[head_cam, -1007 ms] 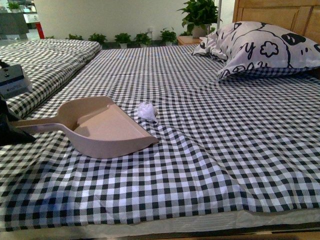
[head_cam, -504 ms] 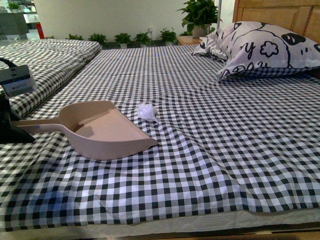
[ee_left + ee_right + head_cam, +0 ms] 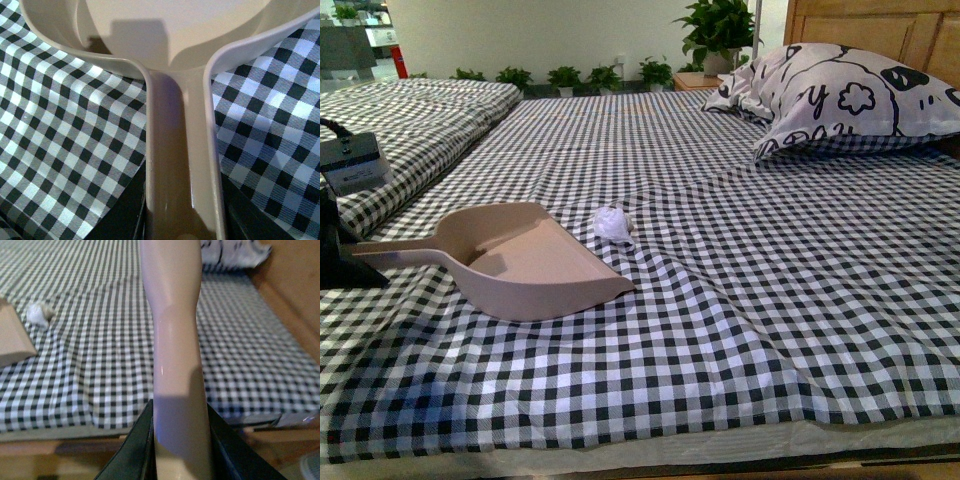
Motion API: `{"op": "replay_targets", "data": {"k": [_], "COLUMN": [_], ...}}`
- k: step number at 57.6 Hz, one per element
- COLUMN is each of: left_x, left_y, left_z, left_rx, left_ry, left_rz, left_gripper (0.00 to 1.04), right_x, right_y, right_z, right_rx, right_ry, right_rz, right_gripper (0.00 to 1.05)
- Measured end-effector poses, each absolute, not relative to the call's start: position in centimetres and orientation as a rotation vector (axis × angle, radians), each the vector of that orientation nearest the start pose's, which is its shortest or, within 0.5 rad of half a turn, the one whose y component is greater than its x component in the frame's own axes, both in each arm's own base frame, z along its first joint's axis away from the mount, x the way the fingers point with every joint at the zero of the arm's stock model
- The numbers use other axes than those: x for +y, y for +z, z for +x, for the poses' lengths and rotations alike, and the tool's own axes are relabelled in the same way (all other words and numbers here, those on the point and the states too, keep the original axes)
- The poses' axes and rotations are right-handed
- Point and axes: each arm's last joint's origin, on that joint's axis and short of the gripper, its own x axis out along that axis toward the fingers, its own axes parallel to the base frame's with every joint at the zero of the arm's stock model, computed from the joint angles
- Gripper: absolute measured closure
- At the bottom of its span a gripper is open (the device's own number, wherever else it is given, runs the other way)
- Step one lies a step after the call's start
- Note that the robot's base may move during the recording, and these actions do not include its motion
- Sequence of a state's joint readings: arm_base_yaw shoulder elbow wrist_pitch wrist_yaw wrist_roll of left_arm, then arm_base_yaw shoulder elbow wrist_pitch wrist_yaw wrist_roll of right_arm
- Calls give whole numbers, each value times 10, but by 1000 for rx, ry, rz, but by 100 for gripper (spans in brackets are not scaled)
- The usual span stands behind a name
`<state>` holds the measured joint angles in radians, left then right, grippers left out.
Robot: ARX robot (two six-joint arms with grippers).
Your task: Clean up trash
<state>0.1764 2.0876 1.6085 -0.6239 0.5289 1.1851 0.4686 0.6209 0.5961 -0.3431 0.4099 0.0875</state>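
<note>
The trash (image 3: 613,223), a small crumpled white wad, lies on the checked bed cover just beyond the far corner of the beige-pink dustpan (image 3: 525,262); it also shows in the right wrist view (image 3: 39,314). My left gripper (image 3: 342,262) at the left edge is shut on the dustpan handle (image 3: 181,165), holding the pan on the cover, mouth facing right. My right gripper (image 3: 179,440) is shut on the beige brush handle (image 3: 175,340), held off the bed's front edge; it does not show in the front view. The brush head is out of view.
A black-and-white printed pillow (image 3: 840,95) lies at the back right against a wooden headboard (image 3: 880,30). A second checked mattress (image 3: 400,120) is at the left. Potted plants (image 3: 605,75) line the far wall. The bed's front edge (image 3: 650,450) runs along the bottom.
The dustpan has lowered a little and its pan has levelled out; its handle end has shifted slightly. The trash has not moved.
</note>
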Motion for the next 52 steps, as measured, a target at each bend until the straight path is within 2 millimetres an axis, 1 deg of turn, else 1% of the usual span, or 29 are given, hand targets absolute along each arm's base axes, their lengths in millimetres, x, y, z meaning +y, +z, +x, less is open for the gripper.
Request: {"op": "replay_targets", "data": {"k": [2,3,4,5,10,11,12,14,15,16,17,18,20,21,22,25,27,28,31,36,40,45,49,52], "left_x": [62,62,62,62,62,63,62,62,63,62,62,62,62,62,63,62,62,63,62,63,62,62,62,62], "left_y": [190,190,190,190,190,190,190,190,190,190,190,190,190,190,190,190,190,190,190,190,190,190,190,190], "left_z": [433,433,433,433,433,433,433,433,433,433,433,433,433,433,433,433,433,433,433,433,433,433,433,433], "left_rx": [698,697,697,697,698,698,698,698,698,699,699,699,699,699,699,698,699,699,699,699,698,698,699,698], "left_ry": [-856,-856,-856,-856,-856,-856,-857,-857,-856,-856,-856,-856,-856,-856,-855,-856,-856,-856,-856,-856,-856,-856,-856,-856], "left_rz": [683,683,683,683,683,682,682,682,682,683,683,683,683,683,683,683,683,683,683,683,683,684,683,683], "left_gripper": [78,78,78,78,78,78,78,78,78,78,78,78,78,78,78,78,78,78,78,78,78,78,78,78], "right_x": [54,55,55,57,65,69,71,78,80,86,89,94,99,104,107,120,124,128,136,148,154,167,177,188], "right_y": [273,270,269,266,260,259,258,252,251,247,246,244,242,239,238,230,225,221,210,186,176,163,156,148], "right_z": [143,153,158,169,205,218,223,246,252,267,272,282,291,300,305,325,333,340,352,375,383,390,390,386], "right_rx": [378,399,408,424,451,460,462,480,483,490,492,496,498,498,498,493,490,485,486,497,504,488,491,506], "right_ry": [50,53,55,53,47,52,53,46,42,46,48,55,58,58,58,56,49,42,15,-38,-48,-34,-5,37], "right_rz": [-68,-67,-66,-72,-98,-113,-116,-154,-161,-192,-196,-218,-239,-256,-269,-338,-361,-401,-468,-609,-656,-709,-727,-743], "right_gripper": [84,84,84,84,84,84,84,84,84,84,84,84,84,84,84,84,84,84,84,84,84,84,84,84]}}
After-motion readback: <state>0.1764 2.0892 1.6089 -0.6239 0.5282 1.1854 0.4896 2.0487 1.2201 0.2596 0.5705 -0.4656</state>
